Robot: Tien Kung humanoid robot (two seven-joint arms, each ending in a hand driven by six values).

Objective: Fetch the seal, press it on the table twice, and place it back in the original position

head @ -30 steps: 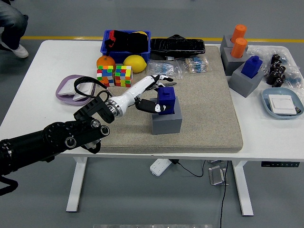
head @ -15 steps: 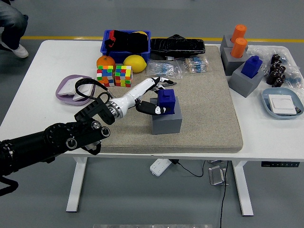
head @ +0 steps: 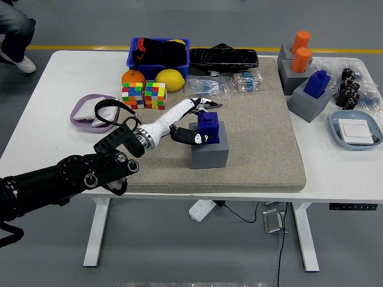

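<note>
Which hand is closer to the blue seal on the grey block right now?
Left. The left hand is at the blue seal on the grey block, fingers around its left side. The right hand isn't in view.

2 cubes (head: 144, 95), lemon (head: 170, 79), orange (head: 131, 77)

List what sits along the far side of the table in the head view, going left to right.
Orange → blue bin → black bag → grey block with two orange seals → grey block with a blue seal → cluster of small black pieces.
</note>
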